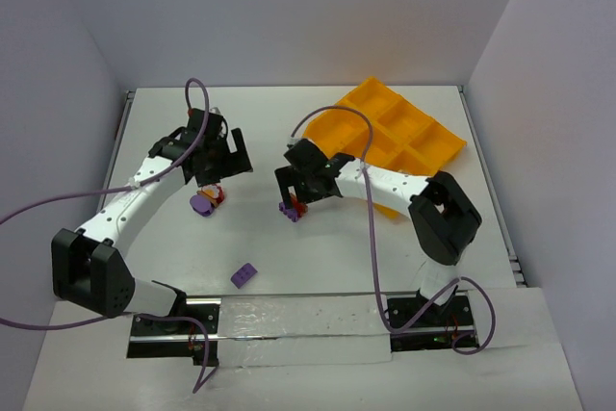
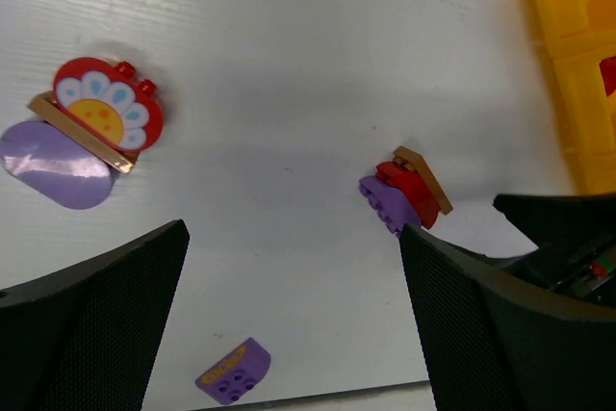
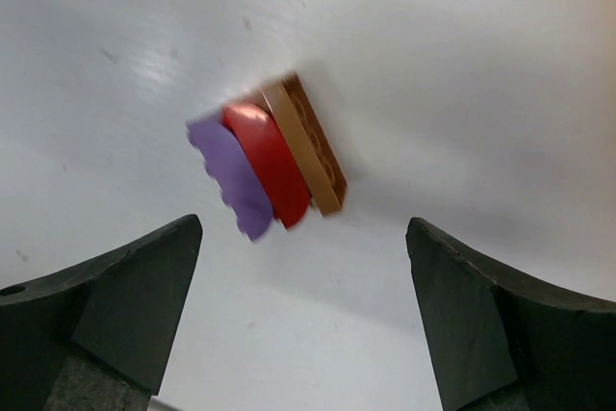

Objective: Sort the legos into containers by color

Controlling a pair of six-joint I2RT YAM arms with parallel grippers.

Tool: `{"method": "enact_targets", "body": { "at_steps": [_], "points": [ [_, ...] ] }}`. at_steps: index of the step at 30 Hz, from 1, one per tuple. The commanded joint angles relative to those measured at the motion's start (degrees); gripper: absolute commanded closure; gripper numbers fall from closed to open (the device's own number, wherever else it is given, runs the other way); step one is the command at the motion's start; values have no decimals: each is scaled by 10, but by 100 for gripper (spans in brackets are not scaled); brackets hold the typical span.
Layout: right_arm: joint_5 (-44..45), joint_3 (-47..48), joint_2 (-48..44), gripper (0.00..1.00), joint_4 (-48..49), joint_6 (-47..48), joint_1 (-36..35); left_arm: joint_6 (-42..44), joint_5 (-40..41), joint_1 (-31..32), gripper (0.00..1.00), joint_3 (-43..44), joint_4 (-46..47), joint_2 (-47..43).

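Note:
Three lots of legos lie on the white table. A cluster with a red flower brick [image 2: 106,103], a brown plate and a purple piece [image 1: 205,201] sits just in front of my left gripper [image 1: 219,180], which is open and empty [image 2: 292,267]. A second stack of purple, red and brown [image 3: 269,161] [image 1: 291,206] lies on its side just beyond the tips of my open right gripper [image 3: 303,238] [image 1: 295,192], not between them. A single purple brick [image 1: 243,275] [image 2: 234,372] lies nearer the arm bases. The containers are the compartments of the orange-yellow tray [image 1: 395,137].
The tray sits at the back right, tilted against the right arm, and something red [image 2: 608,74] shows in one compartment. Grey walls close in the table on three sides. The right gripper's body [image 2: 558,238] stands close beside the second stack.

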State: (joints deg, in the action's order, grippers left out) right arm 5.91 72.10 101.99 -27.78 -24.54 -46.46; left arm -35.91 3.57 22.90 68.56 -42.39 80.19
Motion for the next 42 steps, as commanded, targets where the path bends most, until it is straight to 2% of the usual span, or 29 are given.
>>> {"method": "enact_targets", "body": {
  "at_steps": [1, 6, 12, 26, 32, 42],
  "points": [
    [29, 56, 40, 4, -42, 63, -5, -42, -52, 1, 1, -21, 56, -28],
    [-5, 94, 80, 3, -61, 87, -4, -71, -39, 2, 1, -23, 45, -36],
    [-19, 82, 86, 3, -51, 93, -4, -108, -19, 1, 1, -40, 45, -50],
    [-51, 70, 91, 9, -42, 115, -6, -120, -51, 1, 1, -63, 89, -34],
    [-56, 73, 99, 18, -36, 115, -6, -113, -44, 3, 1, -13, 82, -4],
    [-97, 76, 92, 22, -21, 114, -9, -99, -85, 3, 1, 13, 94, 42]
  ]
}}
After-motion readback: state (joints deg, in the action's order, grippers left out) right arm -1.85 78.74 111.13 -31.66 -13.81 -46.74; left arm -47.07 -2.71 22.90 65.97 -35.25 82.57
